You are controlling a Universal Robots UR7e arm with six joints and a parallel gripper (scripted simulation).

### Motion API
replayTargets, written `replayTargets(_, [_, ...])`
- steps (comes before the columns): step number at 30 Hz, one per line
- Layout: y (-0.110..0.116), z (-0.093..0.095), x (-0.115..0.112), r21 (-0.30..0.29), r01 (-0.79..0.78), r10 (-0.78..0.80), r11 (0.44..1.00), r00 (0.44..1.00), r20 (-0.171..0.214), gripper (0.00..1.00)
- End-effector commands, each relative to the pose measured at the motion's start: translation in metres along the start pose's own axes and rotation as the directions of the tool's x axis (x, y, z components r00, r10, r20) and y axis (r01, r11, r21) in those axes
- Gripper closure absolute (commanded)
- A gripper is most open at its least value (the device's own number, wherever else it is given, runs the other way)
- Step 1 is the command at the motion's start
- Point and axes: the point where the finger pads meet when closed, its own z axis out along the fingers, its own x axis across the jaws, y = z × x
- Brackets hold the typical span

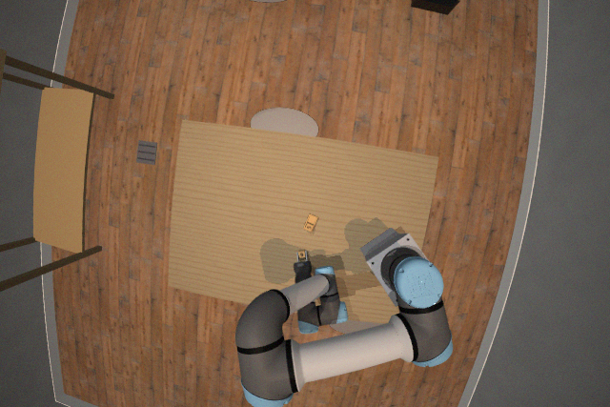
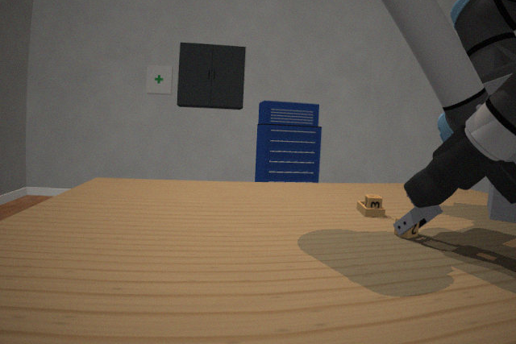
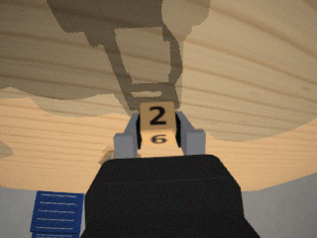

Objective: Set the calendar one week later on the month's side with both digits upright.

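A wooden number cube (image 3: 158, 116) (image 2: 413, 230) is between the fingers of my gripper (image 1: 301, 254) (image 3: 158, 123), low at the table. In the wrist view it shows an upright 2 on the near face and a 6 on the adjoining face. Both pads lie against its sides, so the gripper looks shut on it. The small wooden tray (image 2: 372, 213) (image 1: 313, 222) stands flat on the table, apart from the gripper. The other cube (image 2: 373, 201) is in the tray, with a 3 turned sideways in the exterior view. The month's name cannot be read.
The wooden table (image 1: 236, 195) (image 2: 187, 248) carries the tray beyond the gripper and the robot's base (image 1: 394, 250) near its right edge. The arm's shadow falls around the held cube. A blue cabinet (image 2: 288, 144) stands behind the table.
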Motion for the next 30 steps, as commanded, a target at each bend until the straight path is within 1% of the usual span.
replayTargets(1, [0.000, 0.001, 0.001, 0.000, -0.002, 0.002, 1.000, 1.000, 0.001, 0.43])
replayTargets(17, [0.001, 0.000, 0.001, 0.000, -0.002, 0.002, 1.000, 1.000, 0.001, 0.43])
replayTargets(23, [0.005, -0.005, 0.000, 0.001, 0.000, 0.000, 1.000, 1.000, -0.001, 0.43])
replayTargets(30, [0.023, -0.023, 0.000, 0.000, 0.000, 0.000, 1.000, 1.000, -0.001, 0.43])
